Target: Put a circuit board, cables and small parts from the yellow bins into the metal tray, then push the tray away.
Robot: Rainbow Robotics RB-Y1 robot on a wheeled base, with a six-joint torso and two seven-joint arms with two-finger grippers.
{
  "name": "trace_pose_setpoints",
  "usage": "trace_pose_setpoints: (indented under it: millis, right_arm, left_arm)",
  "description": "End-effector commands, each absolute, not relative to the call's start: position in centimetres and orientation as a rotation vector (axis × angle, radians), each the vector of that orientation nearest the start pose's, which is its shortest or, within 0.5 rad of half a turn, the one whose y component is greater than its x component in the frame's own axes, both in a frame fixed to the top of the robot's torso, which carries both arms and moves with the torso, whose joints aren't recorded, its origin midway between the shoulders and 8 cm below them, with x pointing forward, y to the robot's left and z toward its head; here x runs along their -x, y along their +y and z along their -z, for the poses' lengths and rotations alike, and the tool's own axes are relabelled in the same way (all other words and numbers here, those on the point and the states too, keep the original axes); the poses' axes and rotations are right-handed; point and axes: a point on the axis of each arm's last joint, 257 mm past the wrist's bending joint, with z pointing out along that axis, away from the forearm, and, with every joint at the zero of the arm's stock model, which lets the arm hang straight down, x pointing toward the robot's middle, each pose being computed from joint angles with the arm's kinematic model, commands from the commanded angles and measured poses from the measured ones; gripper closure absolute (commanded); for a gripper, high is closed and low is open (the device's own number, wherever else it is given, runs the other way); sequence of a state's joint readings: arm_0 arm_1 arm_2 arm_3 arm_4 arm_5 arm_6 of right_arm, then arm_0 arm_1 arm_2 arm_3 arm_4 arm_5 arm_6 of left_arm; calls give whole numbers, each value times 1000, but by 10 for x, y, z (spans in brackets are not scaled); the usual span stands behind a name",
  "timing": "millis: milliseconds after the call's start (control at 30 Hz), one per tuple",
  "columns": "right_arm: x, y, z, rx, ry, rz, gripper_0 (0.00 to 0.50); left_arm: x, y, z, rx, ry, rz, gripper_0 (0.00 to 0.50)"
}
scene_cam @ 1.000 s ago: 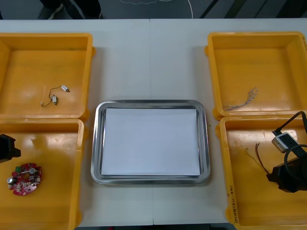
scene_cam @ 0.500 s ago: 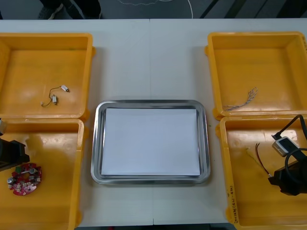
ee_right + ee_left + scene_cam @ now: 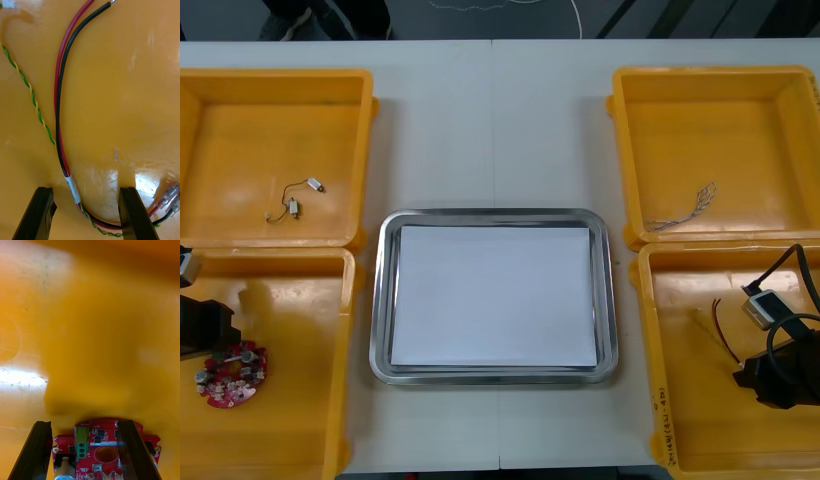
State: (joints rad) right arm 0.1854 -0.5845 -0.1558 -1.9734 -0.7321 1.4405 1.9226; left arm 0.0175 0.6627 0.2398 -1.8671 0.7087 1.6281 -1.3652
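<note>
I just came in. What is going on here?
The left hand is open astride the round red circuit board in the near left yellow bin; the right hand is open over a red and black cable in the near right yellow bin. Neither grips anything yet, and the metal tray holds no parts.

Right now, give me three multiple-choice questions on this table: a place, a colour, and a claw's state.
1. Where is the circuit board? A far left bin; B near left bin; C far right bin.
2. What colour is the tray inside? A white; B red; C black.
3. The left claw is: A shut on nothing; B shut on a cable; C open astride the board.
Answers:
1 B: the front view shows it there.
2 A: white within a shiny rim.
3 C: its fingers stand apart either side of the board. The right claw, also open, straddles the red and black cable in the near right bin.
</note>
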Motion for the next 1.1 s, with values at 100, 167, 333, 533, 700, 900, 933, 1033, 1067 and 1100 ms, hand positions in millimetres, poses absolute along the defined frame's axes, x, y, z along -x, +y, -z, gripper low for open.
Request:
trace_pose_setpoints:
  millis: [100, 167, 333, 533, 700, 900, 933, 1033, 1067, 1100]
  right_arm:
    - [-332, -341, 352, 640, 2676, -68, 0]
    - [-333, -340, 353, 640, 2674, -72, 0]
    - [-333, -337, 356, 638, 2676, -77, 0]
    - [-336, -338, 363, 621, 2667, -83, 303]
    - [-338, -336, 363, 616, 2662, -85, 500]
    - [-337, -336, 363, 599, 2668, -95, 500]
    - [-336, -335, 363, 597, 2668, -100, 500]
    - [-337, -330, 361, 580, 2661, -138, 500]
    - [-338, -327, 358, 566, 2656, -162, 500]
    - [-339, -326, 354, 556, 2654, -186, 500]
  left_arm:
    - [-336, 428, 307, 163, 2833, -31, 0]
    - [-334, 429, 308, 160, 2836, -33, 0]
    - [-332, 428, 310, 148, 2841, -33, 0]
    - [-330, 428, 311, 144, 2845, -24, 0]
    - [-330, 427, 312, 141, 2848, -22, 127]
    - [-328, 428, 314, 142, 2849, -25, 412]
    - [-329, 428, 313, 144, 2846, -25, 442]
    - [-329, 428, 313, 137, 2844, -23, 500]
    - [-329, 427, 313, 138, 2844, -21, 500]
    - [-328, 428, 313, 138, 2845, -24, 500]
